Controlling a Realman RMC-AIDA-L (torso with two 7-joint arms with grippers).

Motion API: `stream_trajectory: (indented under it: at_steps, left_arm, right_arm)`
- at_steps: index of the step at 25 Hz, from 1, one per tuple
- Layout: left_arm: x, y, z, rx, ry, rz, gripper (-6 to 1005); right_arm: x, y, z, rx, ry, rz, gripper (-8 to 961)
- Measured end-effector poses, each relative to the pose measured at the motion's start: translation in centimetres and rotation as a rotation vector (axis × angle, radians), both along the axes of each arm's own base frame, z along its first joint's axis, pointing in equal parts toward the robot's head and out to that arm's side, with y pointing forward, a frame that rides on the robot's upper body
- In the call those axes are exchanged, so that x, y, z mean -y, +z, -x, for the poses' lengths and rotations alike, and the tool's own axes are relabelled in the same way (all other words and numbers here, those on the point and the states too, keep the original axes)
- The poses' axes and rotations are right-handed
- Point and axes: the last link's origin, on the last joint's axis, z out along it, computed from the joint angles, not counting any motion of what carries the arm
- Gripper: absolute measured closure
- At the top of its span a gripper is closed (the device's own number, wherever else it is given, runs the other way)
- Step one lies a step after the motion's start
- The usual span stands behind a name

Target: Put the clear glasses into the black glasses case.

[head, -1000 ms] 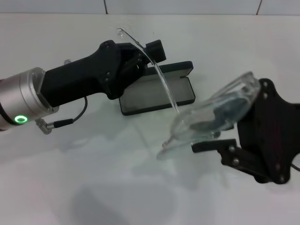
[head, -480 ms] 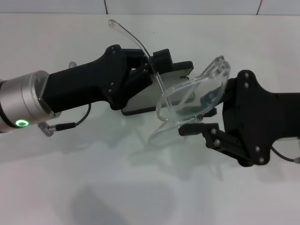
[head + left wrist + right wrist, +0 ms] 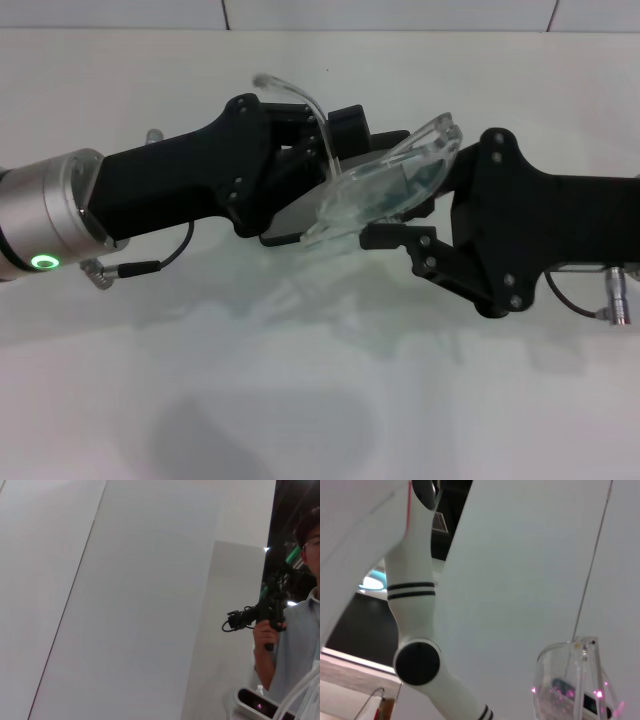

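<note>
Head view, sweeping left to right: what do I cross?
Left arm's silver wrist ring with green light → black left gripper → transparent colourless plastic clear glasses → black right gripper, the oblong black glasses case mostly hidden beneath.

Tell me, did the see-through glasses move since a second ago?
Yes. The right gripper carried the glasses leftward and farther back, and they now sit over the black case.

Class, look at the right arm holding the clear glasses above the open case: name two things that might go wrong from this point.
1. Only the right gripper holds the clear glasses, and the left gripper presses against them; pressing too hard might bend or snap the thin arm.
2. The black glasses case is mostly hidden beneath them, so the glasses may land on its rim instead of inside.
</note>
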Motion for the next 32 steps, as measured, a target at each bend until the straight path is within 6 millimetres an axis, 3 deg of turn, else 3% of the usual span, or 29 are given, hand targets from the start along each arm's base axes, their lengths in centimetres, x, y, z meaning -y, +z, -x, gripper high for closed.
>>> stream_trajectory:
  at_steps: [19,27,32]
  left_arm:
    - [-0.2,0.3,0.1,0.000,0.004,-0.015,956]
    - [-0.6,2.8,2.4,0.038,0.112,-0.136,956]
    - [-0.2,3.2,3.2,0.036,0.135,-0.148,956]
  right_arm:
    - [-1.0,-0.5,0.2,0.037,-0.049,0.002,880]
    - [-0.5,-0.1,-0.1,0.026,-0.034,0.020,883]
    - [-0.7,-0.1,-0.2,0.033,-0.055,0.019,883]
